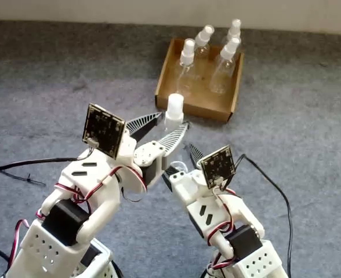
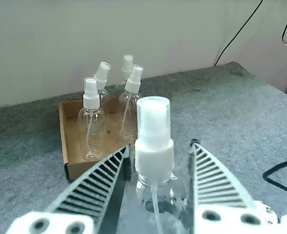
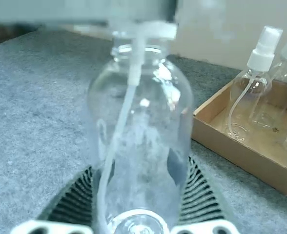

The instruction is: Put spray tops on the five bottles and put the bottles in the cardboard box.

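- Left gripper (image 2: 159,146): jaws spread, straddling the spray top (image 2: 153,131) at its collar. One finger (image 2: 104,175) lies close against the collar and the other stands off with a visible gap, so it is not a firm pinch.
- Right gripper (image 3: 138,183): pressed onto the lower body of the fifth bottle (image 3: 143,146), a finger on each side.
- In the high view the left gripper comes in from 8 o'clock and the right from 5 o'clock.
- The bottle's long axis is upright with the top uppermost. The collar sits on the neck; whether it is fully seated I cannot tell.
- The cardboard box (image 1: 199,109) is near, at 1 o'clock from the held bottle. It holds four capped bottles (image 1: 224,66), with bare floor along its near edge.
- Judgement: the left gripper must clear off before the right carries the bottle in.
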You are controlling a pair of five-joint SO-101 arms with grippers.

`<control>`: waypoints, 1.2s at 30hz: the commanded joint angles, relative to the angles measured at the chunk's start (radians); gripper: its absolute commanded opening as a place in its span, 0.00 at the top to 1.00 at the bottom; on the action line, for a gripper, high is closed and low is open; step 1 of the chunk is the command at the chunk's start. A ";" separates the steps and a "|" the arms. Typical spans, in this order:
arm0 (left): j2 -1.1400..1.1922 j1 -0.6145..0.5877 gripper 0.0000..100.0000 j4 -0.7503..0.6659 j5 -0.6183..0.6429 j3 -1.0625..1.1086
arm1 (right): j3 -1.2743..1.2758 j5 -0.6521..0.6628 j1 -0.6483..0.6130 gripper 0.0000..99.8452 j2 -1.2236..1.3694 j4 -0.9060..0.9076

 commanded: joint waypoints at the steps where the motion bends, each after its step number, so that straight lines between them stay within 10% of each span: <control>1: -0.019 0.008 0.80 0.020 -0.008 -0.097 | -0.012 0.009 0.005 0.99 -0.010 -0.036; 36: -0.019 -0.234 0.81 0.110 -0.055 -0.051 | -0.019 0.064 0.010 0.90 -0.010 -0.001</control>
